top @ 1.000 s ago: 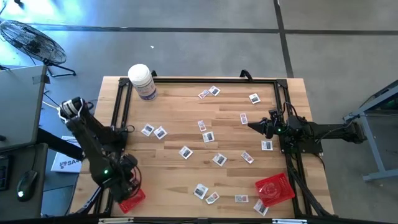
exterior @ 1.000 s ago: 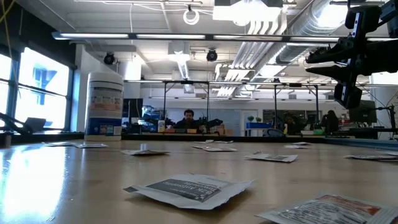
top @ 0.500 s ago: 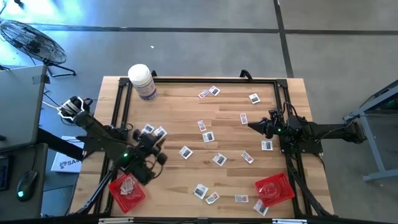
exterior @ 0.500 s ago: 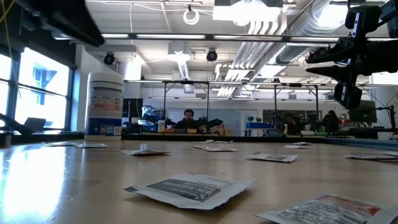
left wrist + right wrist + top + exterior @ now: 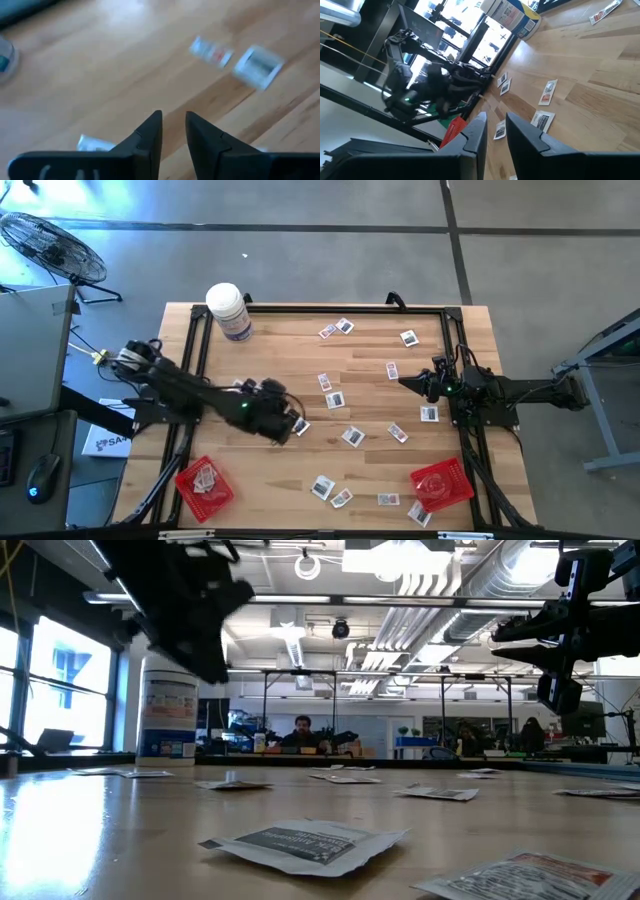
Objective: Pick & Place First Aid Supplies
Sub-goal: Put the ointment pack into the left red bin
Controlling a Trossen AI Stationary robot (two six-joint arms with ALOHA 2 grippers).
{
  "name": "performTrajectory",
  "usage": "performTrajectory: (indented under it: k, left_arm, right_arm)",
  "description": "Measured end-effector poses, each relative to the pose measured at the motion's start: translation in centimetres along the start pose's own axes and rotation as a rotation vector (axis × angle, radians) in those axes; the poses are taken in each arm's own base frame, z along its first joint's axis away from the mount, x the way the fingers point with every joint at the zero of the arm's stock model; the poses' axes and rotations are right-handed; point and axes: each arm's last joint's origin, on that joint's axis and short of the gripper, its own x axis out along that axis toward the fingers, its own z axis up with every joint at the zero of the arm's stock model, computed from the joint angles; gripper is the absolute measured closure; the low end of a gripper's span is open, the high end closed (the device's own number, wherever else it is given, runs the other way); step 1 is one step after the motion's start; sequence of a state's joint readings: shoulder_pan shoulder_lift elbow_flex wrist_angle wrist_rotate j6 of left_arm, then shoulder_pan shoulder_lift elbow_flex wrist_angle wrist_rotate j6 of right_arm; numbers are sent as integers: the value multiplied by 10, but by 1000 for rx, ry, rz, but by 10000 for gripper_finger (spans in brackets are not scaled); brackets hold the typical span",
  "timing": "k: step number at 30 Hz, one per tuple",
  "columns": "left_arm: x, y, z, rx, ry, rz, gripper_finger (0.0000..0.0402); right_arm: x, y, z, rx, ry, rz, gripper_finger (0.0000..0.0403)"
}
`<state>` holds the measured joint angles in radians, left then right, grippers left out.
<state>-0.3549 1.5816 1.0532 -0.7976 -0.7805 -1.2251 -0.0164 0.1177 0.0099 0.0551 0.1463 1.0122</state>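
Note:
Several small white first aid packets lie flat across the wooden table (image 5: 270, 470), among them one (image 5: 335, 399) at mid-table and one (image 5: 352, 436) nearer the near edge. My left gripper (image 5: 290, 425) hovers above the table left of centre, right beside a packet (image 5: 303, 426). In the left wrist view my left gripper (image 5: 173, 120) shows a narrow gap with nothing in it, and packets (image 5: 257, 65) lie ahead. My right gripper (image 5: 405, 383) waits raised by the right rail. The right wrist view shows my right gripper (image 5: 495, 122) with the same narrow gap, holding nothing.
A red tray (image 5: 205, 485) with packets inside sits at the near-left corner. A second red tray (image 5: 442, 483) sits near-right. A large white bottle (image 5: 229, 311) stands at the far-left corner. A black frame rail (image 5: 320, 308) borders the table. A person (image 5: 303, 730) sits in the room beyond.
My left arm has swung from over the near-left red tray toward the table's centre, moving right and toward the far edge. The tray, covered by the arm before, now shows with packets in it. In the low view the arm has come into sight at upper left.

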Motion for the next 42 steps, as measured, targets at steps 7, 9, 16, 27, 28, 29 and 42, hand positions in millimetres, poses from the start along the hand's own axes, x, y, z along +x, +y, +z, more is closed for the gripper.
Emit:
performTrajectory:
  k: [7,9,16,27,28,29,42]
  left_arm:
    - [51,-24,7,69,23,-68,319]
    - [63,-32,10,92,-6,-103,319]
    - [97,-29,42,-26,15,-242,283]
    - [136,-19,60,-124,-20,-234,223]
    - [142,-19,59,-139,-18,-239,223]
    - [149,-19,56,-137,-7,-224,223]
    - [179,-17,36,-115,12,-121,223]
  right_arm:
    - [0,0,0,0,0,0,339]
    - [0,0,0,0,1,0,339]
    - [0,0,0,0,0,0,339]
    - [0,0,0,0,0,0,339]
    - [0,0,0,0,0,1,339]
    - [0,0,0,0,0,-1,339]
    - [1,-1,-1,-2,6,-10,339]
